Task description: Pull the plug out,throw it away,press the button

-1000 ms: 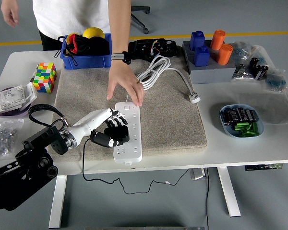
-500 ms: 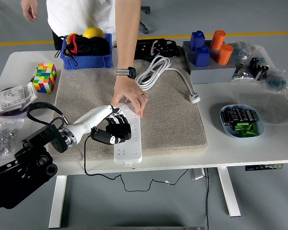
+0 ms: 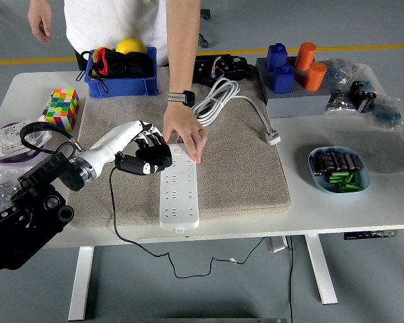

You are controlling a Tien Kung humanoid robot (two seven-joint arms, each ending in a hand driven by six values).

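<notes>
A white power strip (image 3: 178, 192) lies lengthwise on the beige mat (image 3: 236, 168). My left hand (image 3: 147, 153) is shut on the black plug (image 3: 133, 165) and holds it just left of the strip's far end, off the sockets. The plug's black cable (image 3: 113, 208) hangs from the hand over the table's near edge. A person's hand (image 3: 184, 134) presses on the strip's far end and hides that end. My right arm is out of view.
A blue bin (image 3: 120, 70) with a yellow ball stands at the back left, with a colour cube (image 3: 62, 108) beside it. A coiled white cable (image 3: 219, 101) lies behind the strip. A grey block (image 3: 293, 84) and a bowl of batteries (image 3: 338, 169) are at the right.
My left hand has lifted away from the strip's middle, up and to the left, taking the black plug out with it. The person's hand stays on the strip's far end.
</notes>
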